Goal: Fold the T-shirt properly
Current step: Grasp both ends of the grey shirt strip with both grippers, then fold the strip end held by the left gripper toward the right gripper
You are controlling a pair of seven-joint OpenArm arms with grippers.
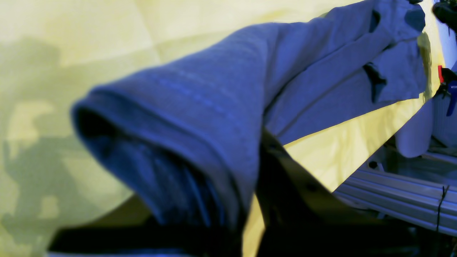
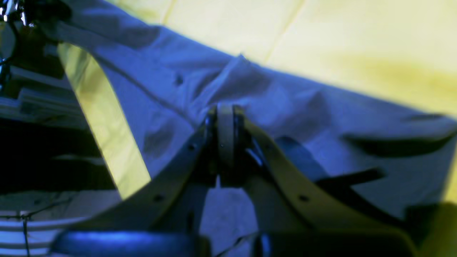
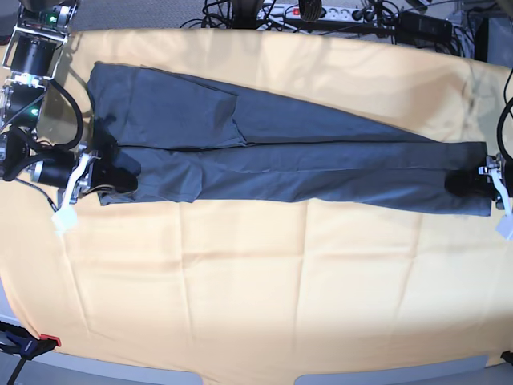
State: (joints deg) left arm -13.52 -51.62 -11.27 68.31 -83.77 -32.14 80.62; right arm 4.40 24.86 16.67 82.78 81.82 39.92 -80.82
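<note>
A soft cotton T-shirt [image 3: 264,152], dark blue-grey, spread out long and thin across the top half of the table. Folded into a flat strip with smooth cloth, a few small dents and wrinkles, and a thin seam line along its length. One flap lying over the top near the left of the base view, with a straight edge.

Right gripper [image 2: 225,117] at the strip's end on the left of the base view, its pale curved fingers [image 2: 185,157] pressed tight together on a pinch of the T-shirt cloth. Cloth bunched up into a little peak just past the tips.

Left gripper [image 3: 481,180] at the other end, on the right of the base view. Fingers close together, holding the T-shirt's edge; in the left wrist view the cloth [image 1: 200,117] curls over into a thick rolled hem with faint stitch lines, lifted a little off the table. Most of that view blurry.

Under it all, a yellow-orange table cloth [image 3: 256,305], smooth and matte, with faint square crease lines from folding. Rounded table edge at the bottom. Ribbed metal rails [image 1: 400,200] beside the table in the left wrist view. Black cables and a white power strip [image 3: 321,11] on the grey floor beyond the far edge. A small red and black clamp [image 3: 32,343] at the lower left corner.
</note>
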